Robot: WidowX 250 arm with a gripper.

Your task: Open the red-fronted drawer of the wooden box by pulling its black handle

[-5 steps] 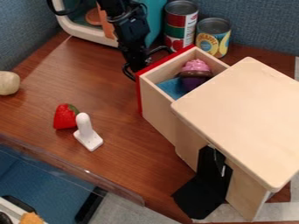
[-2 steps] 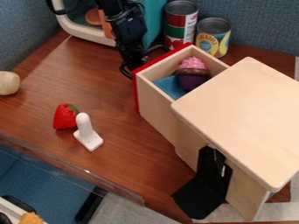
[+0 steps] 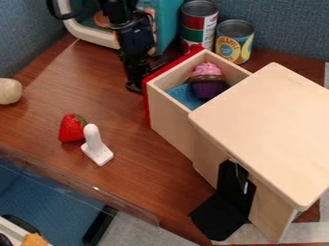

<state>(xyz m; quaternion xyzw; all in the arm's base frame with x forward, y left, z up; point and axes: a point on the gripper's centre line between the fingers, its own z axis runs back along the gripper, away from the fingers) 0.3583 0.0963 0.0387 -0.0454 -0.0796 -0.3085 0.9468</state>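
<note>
Camera view, from above at a slant: at the left edge of the wooden tabletop (image 3: 45, 101) lay a pale, roundish object (image 3: 9, 91), its outer side cut off by the view. Farther right, on the near side, a red strawberry (image 3: 70, 129) with a green top sat just beside a white piece (image 3: 96, 147), whose rounded stem rose from a flat base. On the far side stood a teal appliance (image 3: 168, 23) with a cream rim, partly behind the black arm (image 3: 135, 36). The arm came in from the top edge, and its end effector (image 3: 133, 87) hung low against or just beside the red front of a drawer (image 3: 172, 117); whether it was spread, pressed together or pinching the front could not be told. The drawer was pulled out, its red front facing left and far. Inside lay a blue cloth (image 3: 185, 96), and right of it a toy cupcake (image 3: 208, 87) with pink top and purple base, upright. Behind the drawer stood a red and green can (image 3: 198, 26), then a yellow-labelled can (image 3: 234, 44) to its right. A black bent piece (image 3: 225, 211) was at the near side of the pale wooden cabinet (image 3: 273, 129), which filled the right.
</note>
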